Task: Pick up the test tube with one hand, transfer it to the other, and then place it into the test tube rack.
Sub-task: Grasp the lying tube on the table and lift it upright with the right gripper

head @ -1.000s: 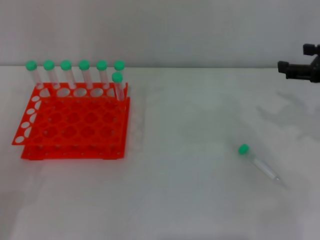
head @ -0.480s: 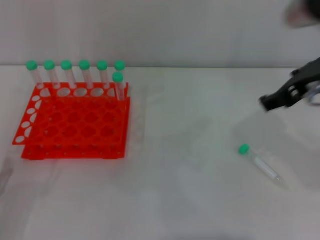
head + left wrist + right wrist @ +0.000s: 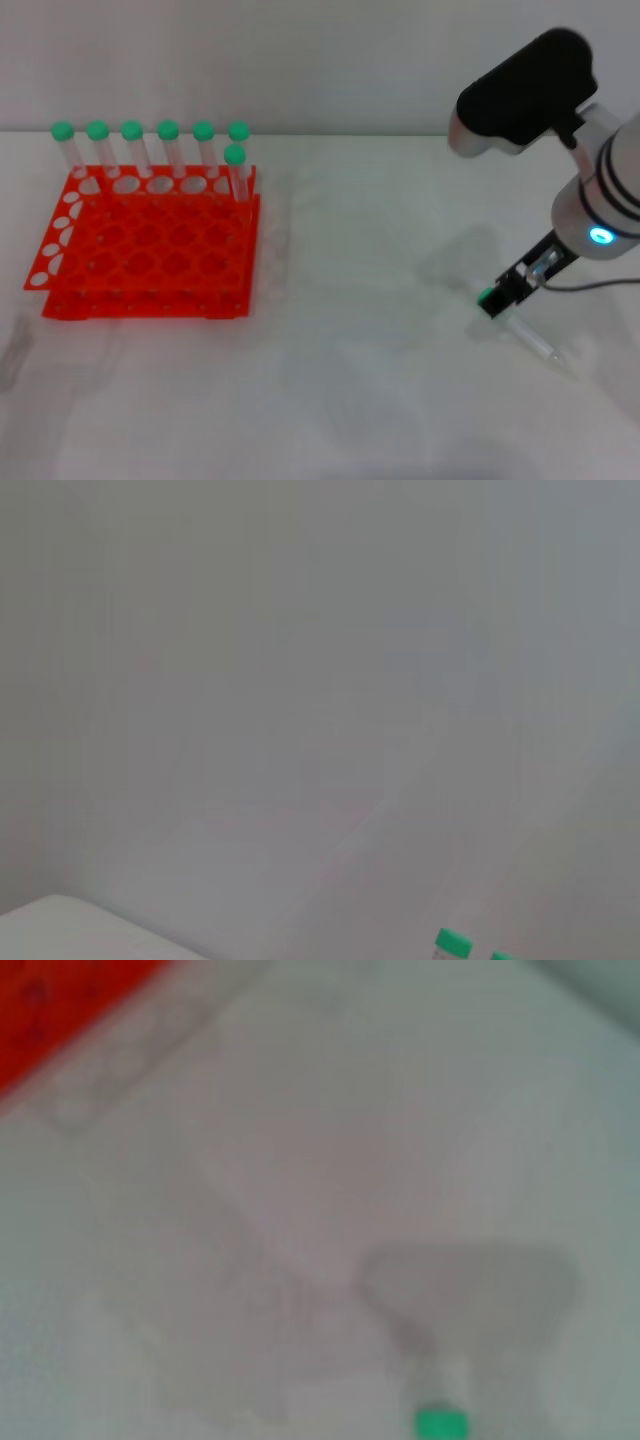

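Observation:
The test tube lies flat on the white table at the right, its green cap toward the rack and its pointed tip toward the front right. My right gripper is low over the table, right above the tube's capped end. The cap also shows in the right wrist view. The orange-red test tube rack stands at the left with several green-capped tubes upright along its back row. My left gripper is out of view.
The right arm's silver-white wrist with a lit blue ring and its black upper part hang over the table's right side. A corner of the rack shows in the right wrist view. Two green caps show in the left wrist view.
My right arm has swung in from the far right edge and come down, so the gripper now hovers above the tube's cap. The tube and the rack have not moved.

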Robot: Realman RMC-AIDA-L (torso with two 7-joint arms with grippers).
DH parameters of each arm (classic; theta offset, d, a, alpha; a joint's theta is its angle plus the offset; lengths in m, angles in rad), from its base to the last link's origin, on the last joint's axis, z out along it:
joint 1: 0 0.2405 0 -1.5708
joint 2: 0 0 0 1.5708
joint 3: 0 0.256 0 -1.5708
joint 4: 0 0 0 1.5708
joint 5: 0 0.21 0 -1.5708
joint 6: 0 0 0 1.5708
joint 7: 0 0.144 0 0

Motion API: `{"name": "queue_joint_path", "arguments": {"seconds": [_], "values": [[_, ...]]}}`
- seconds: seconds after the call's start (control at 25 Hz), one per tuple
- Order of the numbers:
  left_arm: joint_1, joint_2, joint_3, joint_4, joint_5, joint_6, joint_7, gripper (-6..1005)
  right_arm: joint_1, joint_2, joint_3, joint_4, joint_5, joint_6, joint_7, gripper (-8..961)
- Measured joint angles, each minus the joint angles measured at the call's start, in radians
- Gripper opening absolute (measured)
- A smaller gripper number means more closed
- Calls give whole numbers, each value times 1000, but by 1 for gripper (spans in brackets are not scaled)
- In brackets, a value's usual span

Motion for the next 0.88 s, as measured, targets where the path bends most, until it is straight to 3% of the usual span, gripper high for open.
{"name": "queue_joint_path", "arguments": {"seconds": [0.6, 0.88], "values": [[17, -3, 1, -21, -1, 0, 23, 881, 23, -5, 12, 225, 71, -56, 10, 724], [19, -3, 1, -26, -1, 1, 26, 881, 26, -6, 12, 308, 69, -68, -4, 616]]}}
